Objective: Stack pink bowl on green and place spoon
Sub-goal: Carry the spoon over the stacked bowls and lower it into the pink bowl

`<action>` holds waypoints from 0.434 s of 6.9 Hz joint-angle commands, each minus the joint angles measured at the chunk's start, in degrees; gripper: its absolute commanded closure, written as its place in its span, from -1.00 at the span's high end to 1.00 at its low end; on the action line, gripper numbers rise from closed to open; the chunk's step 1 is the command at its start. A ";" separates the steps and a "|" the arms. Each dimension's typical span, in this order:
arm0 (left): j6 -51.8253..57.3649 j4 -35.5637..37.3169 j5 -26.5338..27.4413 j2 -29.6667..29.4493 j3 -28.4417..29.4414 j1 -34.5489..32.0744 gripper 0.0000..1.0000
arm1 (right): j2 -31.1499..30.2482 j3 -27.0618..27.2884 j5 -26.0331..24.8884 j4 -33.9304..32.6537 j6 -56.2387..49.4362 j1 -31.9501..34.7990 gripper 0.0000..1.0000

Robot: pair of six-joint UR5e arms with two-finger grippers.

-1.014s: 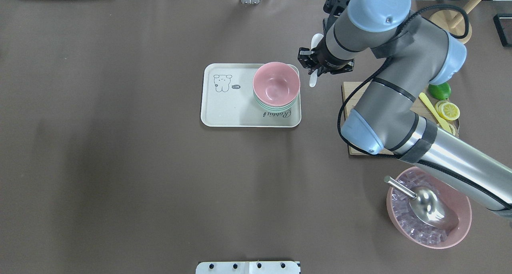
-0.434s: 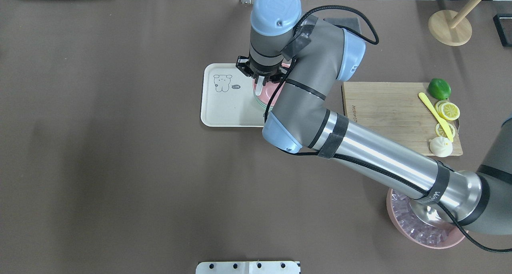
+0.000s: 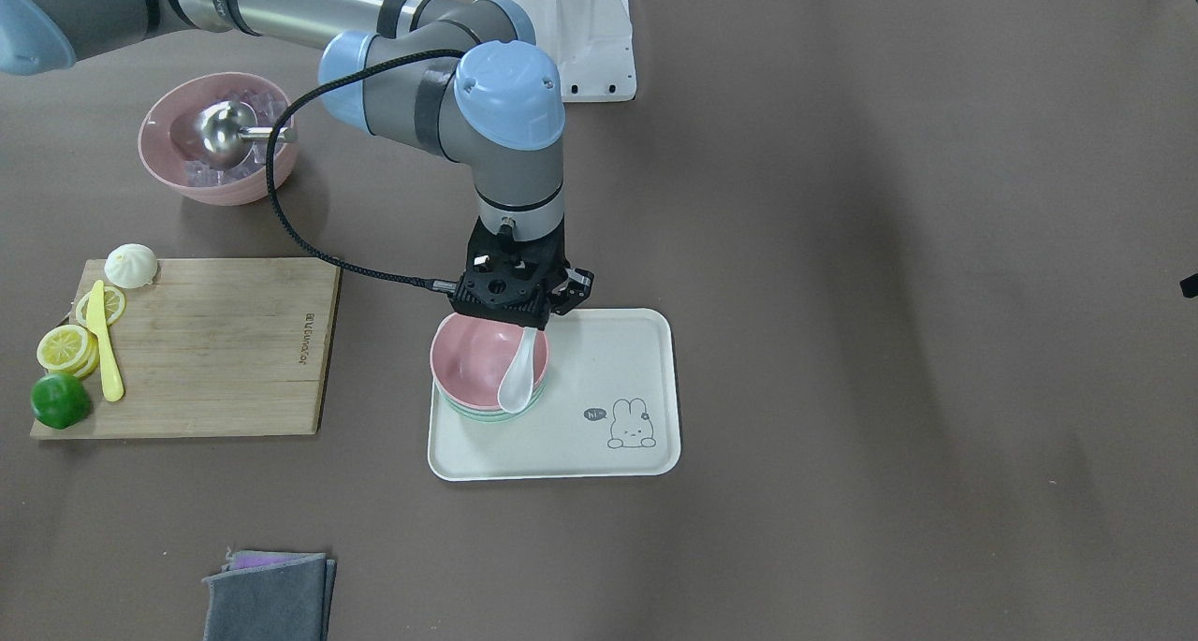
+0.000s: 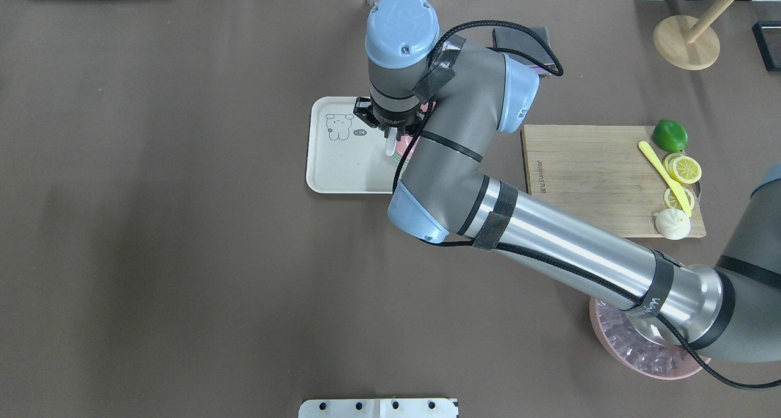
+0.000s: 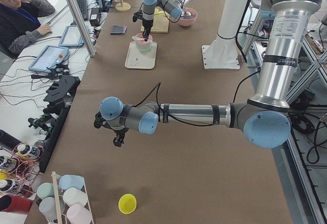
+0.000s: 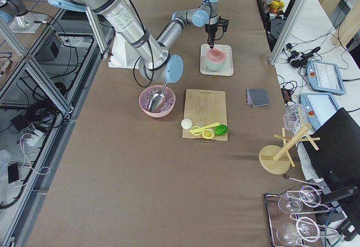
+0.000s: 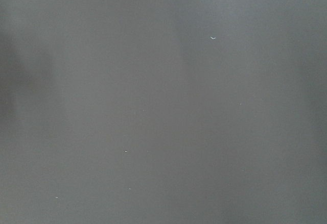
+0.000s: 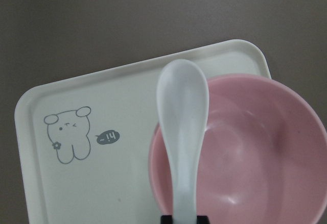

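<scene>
A brown table (image 4: 152, 253) fills the overhead view. The right arm (image 4: 549, 247), grey with pale blue joints, enters from the lower right corner and reaches diagonally to the upper centre. The left arm (image 5: 194, 114) shows mainly in the left side view, stretched low across the middle of the frame. The left gripper (image 5: 118, 140) hangs above bare table, and whether its jaws are apart or together cannot be told.

In the front-facing view, a wooden cutting board (image 3: 215, 342) lies at centre left. A cream tray (image 3: 618, 360) printed with a small rabbit sits just below the centre. At the upper left, a large pink bowl of ice (image 3: 220, 178) holds a metal scoop (image 3: 225, 131).

On the left part of the tray stands the pink bowl (image 3: 473, 360), nested upright inside the green bowl (image 3: 487, 416). Only the green rim shows beneath it.

The right gripper (image 3: 526, 323) points straight down above the far rim of the pink bowl, its jaws drawn narrow around the handle end of a white spoon (image 3: 519, 374). The spoon slopes down toward the bottom of the frame. In the right wrist view its rounded end lies across the pink bowl's left rim, partly over the tray. Whether it touches the bowl cannot be told.
</scene>
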 commanded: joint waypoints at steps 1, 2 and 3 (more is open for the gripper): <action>-0.06 0.00 0.00 -0.27 -0.05 0.00 0.98 | -1.90 2.69 -0.19 -3.47 -0.51 -0.06 -1.00; -0.06 0.00 0.00 -0.27 -0.14 0.00 0.98 | -2.52 2.61 -0.19 -3.47 -0.77 0.03 -1.00; -0.06 0.00 0.00 -0.35 -0.23 0.00 0.98 | -2.70 2.09 -0.19 -3.38 -0.86 -0.06 -1.00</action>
